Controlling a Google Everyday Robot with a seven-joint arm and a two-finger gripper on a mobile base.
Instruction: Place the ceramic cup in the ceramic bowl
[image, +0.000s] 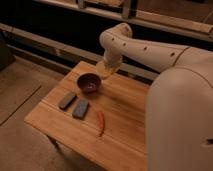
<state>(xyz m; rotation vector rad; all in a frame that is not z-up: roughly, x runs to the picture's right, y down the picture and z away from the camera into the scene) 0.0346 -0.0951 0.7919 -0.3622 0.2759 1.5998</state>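
Here the claw (107, 70) hangs just beside the ceramic bowl (89, 83), which sits mouth upward; its grip I cannot tell.

pale ceramic cup (106, 70) at gripper (105, 73) tip, just beside upright maroon ceramic bowl (90, 83)

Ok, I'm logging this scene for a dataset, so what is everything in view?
table: one, light wood, centre
ceramic bowl: one, dark maroon, far-left part of the table
flat blocks: two, dark, side by side in front of the bowl
slim item: one, red, right of the blocks
ceramic cup: one, pale, at the tool, just right of the bowl
floor: grey, left of the table
arm: one, white, reaching in from the right
tool: one, above the table beside the bowl's right rim
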